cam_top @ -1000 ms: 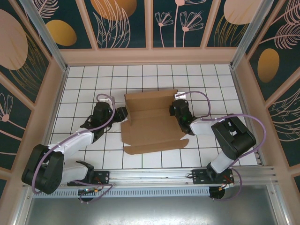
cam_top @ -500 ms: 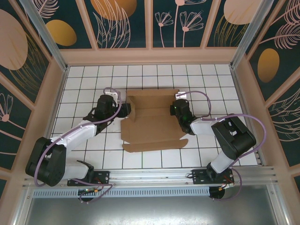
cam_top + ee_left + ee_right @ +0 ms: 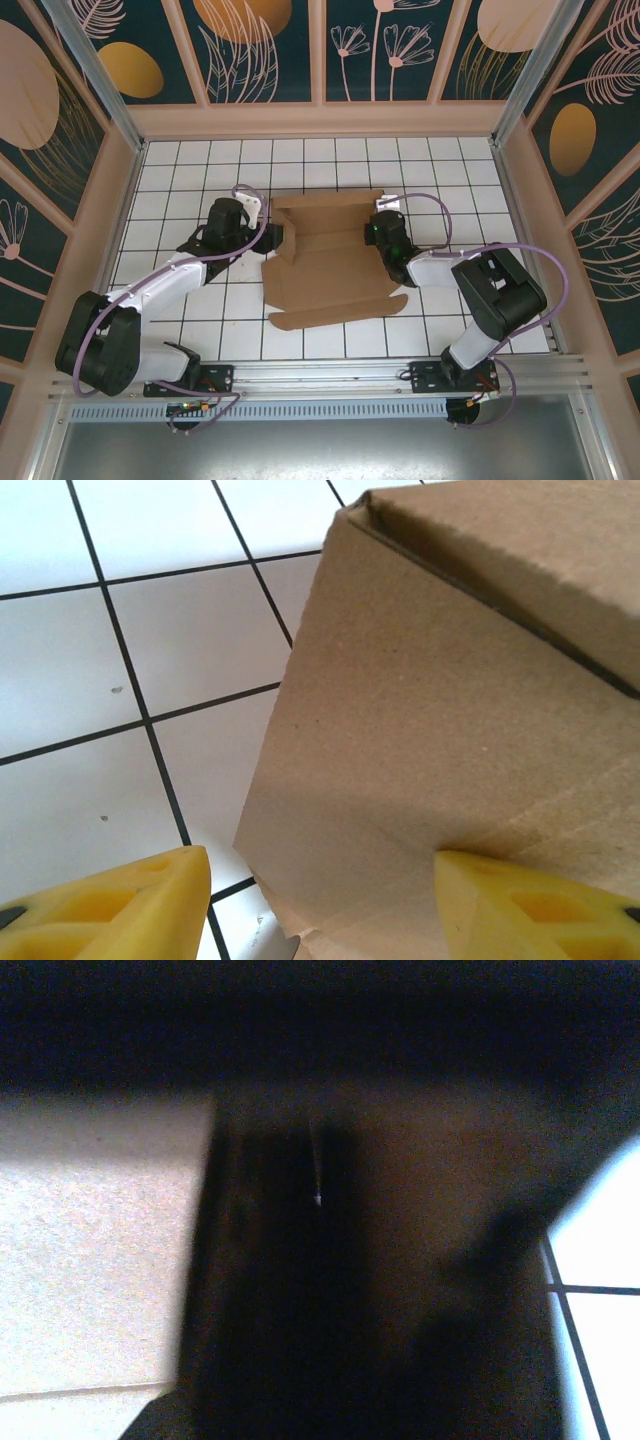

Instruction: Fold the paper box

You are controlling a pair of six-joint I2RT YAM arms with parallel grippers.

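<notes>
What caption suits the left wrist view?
Left gripper open, yellow fingers straddling an edge of the paper box on white tiles.

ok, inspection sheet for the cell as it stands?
surface: white gridded table, a few small specks in the left wrist view
job's things: paper box, partly folded; near flap lies flat
clutter: nothing seen
grippers: left tool open at the box's left wall; right tool shut at its right wall, grip on cardboard not discernible
cables: lilac cables loop above both wrists
surroundings: leaf-patterned panels on three sides; metal rail at the near edge
</notes>
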